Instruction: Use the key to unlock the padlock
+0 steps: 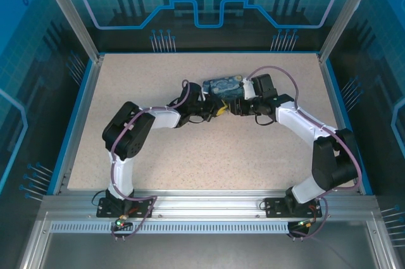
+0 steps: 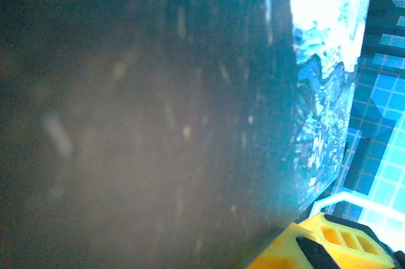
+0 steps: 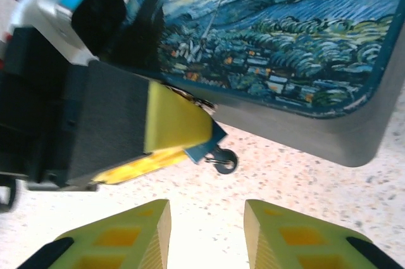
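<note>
Top view: left claw (image 1: 214, 111) and right claw (image 1: 235, 107) meet nose to nose at the painted box's (image 1: 223, 85) near edge.

Left wrist: mostly blurred box wall.

Right wrist: the right claw is part open and empty. The padlock (image 3: 195, 98), a brass glint on the box edge, lies straight ahead beside the pinched-shut left claw. I can't tell its long axis.

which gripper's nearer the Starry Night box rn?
Left. The left gripper is against the box, jaws shut on a blue-headed key; the right gripper is short of it over the table, jaws apart.
</note>
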`<state>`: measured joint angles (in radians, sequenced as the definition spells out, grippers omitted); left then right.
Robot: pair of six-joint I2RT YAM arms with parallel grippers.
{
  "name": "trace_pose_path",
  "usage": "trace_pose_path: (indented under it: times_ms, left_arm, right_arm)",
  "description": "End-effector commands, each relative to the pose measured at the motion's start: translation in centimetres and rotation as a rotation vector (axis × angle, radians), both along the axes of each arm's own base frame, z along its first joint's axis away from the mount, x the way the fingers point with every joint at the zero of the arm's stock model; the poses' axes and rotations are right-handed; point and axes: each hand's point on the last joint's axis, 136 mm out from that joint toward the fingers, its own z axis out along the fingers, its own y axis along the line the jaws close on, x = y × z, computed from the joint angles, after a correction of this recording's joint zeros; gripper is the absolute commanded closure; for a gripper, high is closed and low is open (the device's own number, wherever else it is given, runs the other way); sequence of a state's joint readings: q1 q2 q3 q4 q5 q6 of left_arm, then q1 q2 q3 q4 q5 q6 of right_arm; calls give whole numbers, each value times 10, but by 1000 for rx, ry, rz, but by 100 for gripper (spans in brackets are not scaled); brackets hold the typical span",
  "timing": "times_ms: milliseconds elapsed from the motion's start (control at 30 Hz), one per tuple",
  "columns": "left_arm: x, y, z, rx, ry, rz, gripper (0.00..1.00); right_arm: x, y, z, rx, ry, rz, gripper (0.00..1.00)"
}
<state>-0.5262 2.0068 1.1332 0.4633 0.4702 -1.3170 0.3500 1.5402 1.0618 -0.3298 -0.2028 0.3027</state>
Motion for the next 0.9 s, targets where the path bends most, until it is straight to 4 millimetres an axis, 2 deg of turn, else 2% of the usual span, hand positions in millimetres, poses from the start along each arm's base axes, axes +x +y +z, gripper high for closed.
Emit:
trace_pose_path:
  times_ms: [0, 267, 533, 867]
  left_arm:
    - [-4, -4, 33, -19, -21, -57, 100]
    - [-3, -8, 40, -15, -12, -82, 100]
    - [-2, -11, 45, -15, -17, -93, 100]
    - [-2, -11, 47, -13, -19, -100, 100]
  right_arm:
    - [-3, -3, -3, -119, -48, 72, 64]
    - [-7, 16, -17, -172, -55, 135, 65]
    - [4, 15, -25, -209, -53, 118, 65]
    - [16, 16, -21, -240, -72, 101, 65]
